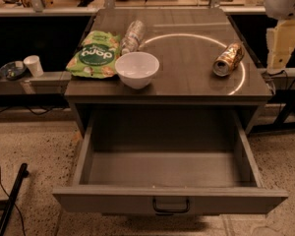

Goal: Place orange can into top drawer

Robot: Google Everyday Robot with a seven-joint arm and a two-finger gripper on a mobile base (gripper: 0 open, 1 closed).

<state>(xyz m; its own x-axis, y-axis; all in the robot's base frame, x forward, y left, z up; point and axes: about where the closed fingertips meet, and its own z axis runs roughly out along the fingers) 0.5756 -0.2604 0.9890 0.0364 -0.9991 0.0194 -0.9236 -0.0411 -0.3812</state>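
The orange can [228, 59] lies on its side on the right part of the grey cabinet top [187, 77], its silver end facing the front. The top drawer [169, 168] is pulled fully open below, with nothing in it, and its dark handle [171, 206] shows at the front centre. My gripper [281, 42] hangs at the right edge of the view, beside the cabinet and to the right of the can, apart from it and holding nothing that I can see.
A white bowl [137, 69] stands at the front left of the cabinet top. A green snack bag [94, 60] and a clear plastic bottle [132, 35] lie behind it. A shelf at the left carries a white cup [33, 65]. A dark rod [12, 195] lies on the floor.
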